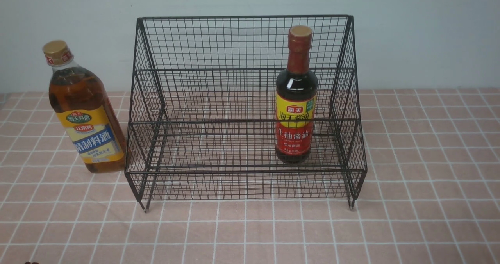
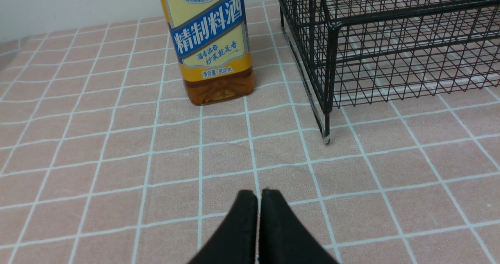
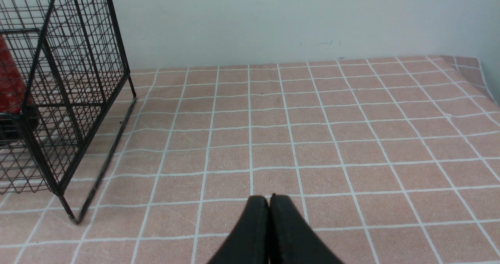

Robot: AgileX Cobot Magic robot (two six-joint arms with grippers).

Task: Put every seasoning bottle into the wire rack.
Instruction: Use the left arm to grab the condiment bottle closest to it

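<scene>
Black wire mesh makes up our rack (image 1: 244, 173), and the dark bottle with the red neck (image 1: 295, 96) is standing upright inside it, toward the right side. Its yellow and red label shows through the wires. We've got the amber bottle with the gold cap (image 1: 86, 111) outside, on the pink checked cloth (image 1: 250, 232), just beside the rack's left side. Can't tell from our angle if those two touch.

As for our claws, the left gripper (image 2: 260, 193) has its fingertips closed together with nothing between them, over bare cloth in its wrist view. Same deal with our right gripper (image 3: 272, 198): tips together, holding nothing, well apart from the bottles. Behind it all we see a pale wall (image 1: 422, 33).
</scene>
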